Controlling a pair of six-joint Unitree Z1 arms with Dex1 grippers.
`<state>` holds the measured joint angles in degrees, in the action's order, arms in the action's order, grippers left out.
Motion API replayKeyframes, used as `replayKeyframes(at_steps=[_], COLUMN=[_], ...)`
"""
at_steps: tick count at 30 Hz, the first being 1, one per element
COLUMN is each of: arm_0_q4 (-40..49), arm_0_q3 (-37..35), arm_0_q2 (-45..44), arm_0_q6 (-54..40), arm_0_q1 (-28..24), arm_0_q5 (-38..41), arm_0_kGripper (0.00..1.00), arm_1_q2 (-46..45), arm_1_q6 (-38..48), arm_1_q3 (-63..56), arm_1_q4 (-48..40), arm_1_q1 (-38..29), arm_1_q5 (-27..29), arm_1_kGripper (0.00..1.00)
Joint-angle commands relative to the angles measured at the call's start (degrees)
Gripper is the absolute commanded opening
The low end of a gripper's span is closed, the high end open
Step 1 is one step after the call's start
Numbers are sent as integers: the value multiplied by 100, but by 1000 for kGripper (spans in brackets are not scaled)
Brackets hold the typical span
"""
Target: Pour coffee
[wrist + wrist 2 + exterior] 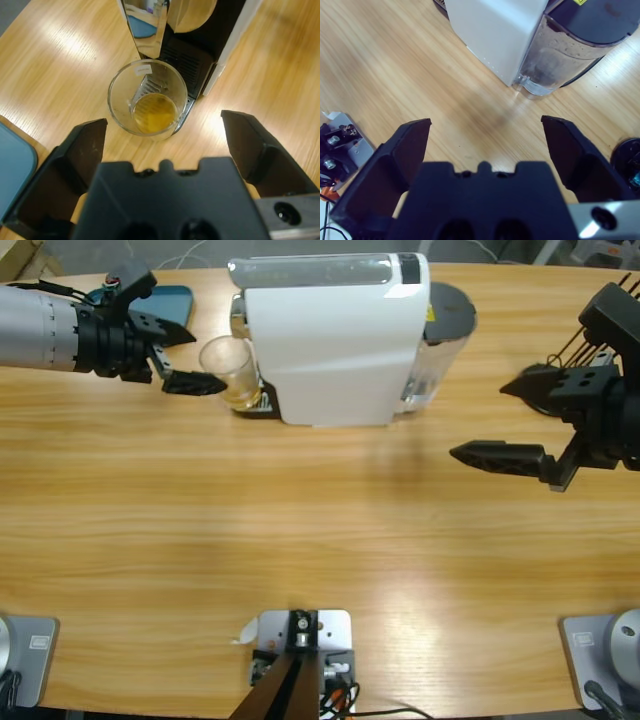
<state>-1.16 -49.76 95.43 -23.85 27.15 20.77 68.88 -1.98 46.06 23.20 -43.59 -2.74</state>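
A small clear glass stands on the drip tray under the spout of the white coffee machine. A shallow layer of amber coffee lies in its bottom. In the high view the glass is at the machine's left end. My left gripper comes in from the left edge and is open, its jaws just short of the glass on either side, not touching it; the left wrist view shows that gripper looking down into the glass. My right gripper hangs open and empty to the right of the machine.
The machine's clear water tank with a dark lid faces my right gripper. A teal flat object lies at the table's far edge behind the left gripper. Bare wood stretches in front of the machine.
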Motion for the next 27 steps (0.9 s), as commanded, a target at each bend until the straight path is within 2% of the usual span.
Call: replayKeyframes(at_steps=[1, 21, 24, 25, 27], arm_0_q4=[-94, -297, -297, -297, -297], arm_0_q3=[-321, -449, -412, -412, -428], arm_0_q2=[630, 1197, 1213, 1215, 1217], arm_0_q6=[-85, -125, -215, -227, -264], arm_0_q1=[-82, 11, 15, 30, 71], arm_0_q5=[85, 129, 131, 133, 136], arm_0_kGripper=[1000, 1000, 967, 912, 703], arm_1_q2=[258, 421, 433, 428, 425], arm_1_q6=[-48, -47, -48, -48, -48], arm_1_q3=[-124, -159, -159, -159, -159], arm_1_q4=[-94, -187, -201, -201, -201], arm_1_q1=[60, 88, 95, 97, 97], arm_1_q5=[-122, -204, -227, -227, -227], arm_1_kGripper=[1000, 1000, 1000, 1000, 1000])
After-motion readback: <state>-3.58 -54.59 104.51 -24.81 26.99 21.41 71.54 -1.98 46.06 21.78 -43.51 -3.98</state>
